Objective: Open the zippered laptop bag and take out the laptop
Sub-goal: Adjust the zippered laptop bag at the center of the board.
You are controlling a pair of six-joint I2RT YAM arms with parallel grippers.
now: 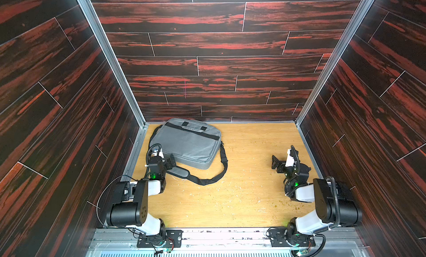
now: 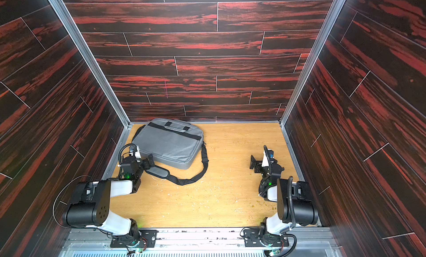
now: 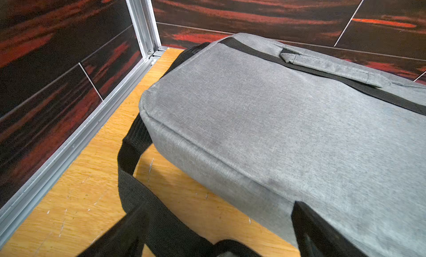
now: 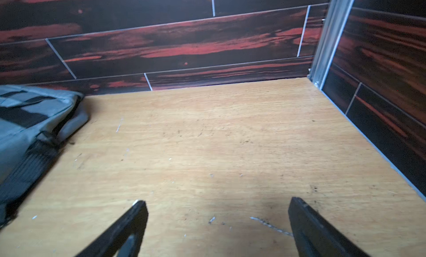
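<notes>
Both top views: left gripper (image 1: 171, 161), jaws apart, just beside near-left corner of zippered laptop bag (image 1: 187, 142); bag lies in far-left worktop (image 1: 242, 186) corner, long axis along far edge. Left arm nearer; right gripper (image 1: 276, 163) also apart, well off

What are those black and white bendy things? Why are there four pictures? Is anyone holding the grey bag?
Those are two robot arms. Each one ends in a pincer called a gripper. Two pictures look down from above on the whole box, and they are nearly the same. The other two come from a small camera on each arm's wrist.

On the wooden table lies the grey zippered laptop bag. Its black shoulder strap loops in front of it. The left gripper is open, close to the bag's near corner. The right gripper is open over bare table. Nothing is held, and no laptop shows.
</notes>
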